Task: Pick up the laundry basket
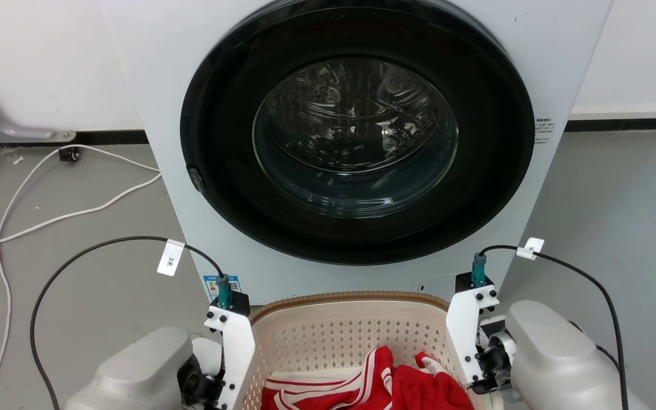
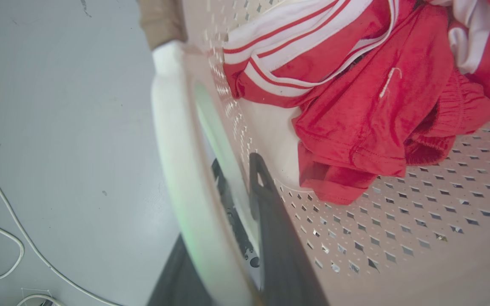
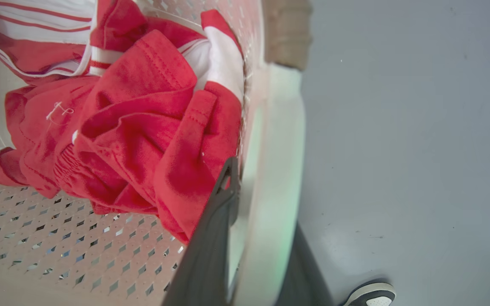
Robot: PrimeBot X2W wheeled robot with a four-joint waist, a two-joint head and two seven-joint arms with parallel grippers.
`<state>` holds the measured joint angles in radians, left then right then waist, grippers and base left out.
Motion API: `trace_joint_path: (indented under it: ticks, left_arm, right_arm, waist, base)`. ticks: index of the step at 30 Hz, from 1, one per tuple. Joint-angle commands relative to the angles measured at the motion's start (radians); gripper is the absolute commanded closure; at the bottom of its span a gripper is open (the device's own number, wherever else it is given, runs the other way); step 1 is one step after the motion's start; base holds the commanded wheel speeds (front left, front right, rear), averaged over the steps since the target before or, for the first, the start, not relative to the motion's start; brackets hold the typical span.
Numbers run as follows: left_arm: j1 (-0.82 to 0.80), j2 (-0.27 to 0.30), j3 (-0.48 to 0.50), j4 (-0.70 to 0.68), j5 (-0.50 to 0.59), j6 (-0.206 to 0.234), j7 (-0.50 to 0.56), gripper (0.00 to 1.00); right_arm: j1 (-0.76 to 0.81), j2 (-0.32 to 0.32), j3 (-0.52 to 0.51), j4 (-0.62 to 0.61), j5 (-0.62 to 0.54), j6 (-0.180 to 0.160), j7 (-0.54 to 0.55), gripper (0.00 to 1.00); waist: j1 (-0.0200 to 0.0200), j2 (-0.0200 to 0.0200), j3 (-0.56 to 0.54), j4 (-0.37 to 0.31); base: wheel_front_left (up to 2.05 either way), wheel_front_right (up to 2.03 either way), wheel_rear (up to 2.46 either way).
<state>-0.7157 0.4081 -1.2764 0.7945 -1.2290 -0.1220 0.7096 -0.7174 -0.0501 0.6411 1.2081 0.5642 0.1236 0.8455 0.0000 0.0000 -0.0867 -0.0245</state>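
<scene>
laundry basket [image 1: 339, 330] sitting just in front of washer [image 1: 356, 131], between 2 claws, red-and-white clothes [image 1: 373, 381] lying inside. left claw [image 2: 236, 170] clamping narrow on left white handle [image 2: 172, 140], 1 finger inside wall, 1 outside. right claw [image 3: 249, 191] gripping right handle [image 3: 279, 148] likewise. shoe [image 3: 370, 294] showing on floor [image 1: 77, 285].
</scene>
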Motion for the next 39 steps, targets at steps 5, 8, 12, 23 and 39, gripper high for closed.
trace_joint_path:
  ticks: [5, 8, 12, 23, 39]
  left_arm:
    - [0.009, -0.006, -0.007, -0.004, 0.003, -0.014, 0.002, 1.00]
    - [0.002, -0.006, -0.007, -0.004, 0.005, -0.014, 0.004, 1.00]
    - [-0.001, -0.009, -0.007, -0.003, 0.001, -0.014, -0.002, 1.00]
    - [-0.001, -0.006, -0.008, 0.002, 0.005, -0.014, 0.010, 1.00]
    - [-0.002, -0.010, -0.008, 0.005, 0.003, -0.014, 0.019, 1.00]
  right_arm:
    - [-0.010, 0.000, 0.012, 0.003, -0.002, 0.013, -0.006, 1.00]
    - [-0.013, 0.000, 0.014, 0.004, 0.002, 0.013, -0.008, 1.00]
    - [-0.016, 0.000, 0.018, 0.001, 0.008, 0.013, -0.008, 1.00]
    - [-0.026, 0.000, 0.027, 0.007, 0.018, 0.013, -0.007, 1.00]
    - [-0.025, 0.000, 0.040, 0.007, 0.034, 0.013, -0.004, 1.00]
  waist:
    - [0.0000, 0.0000, -0.001, 0.002]
    - [0.0000, 0.0000, -0.002, 0.004]
    - [0.0000, 0.0000, -0.002, 0.003]
    - [0.0000, 0.0000, -0.002, 0.004]
    - [0.0000, 0.0000, -0.002, 0.008]
  base:
    - [0.00, 0.00, 0.00]
    - [0.00, 0.00, 0.00]
    - [0.00, 0.00, 0.00]
    - [0.00, 0.00, 0.00]
    - [0.00, 0.00, 0.00]
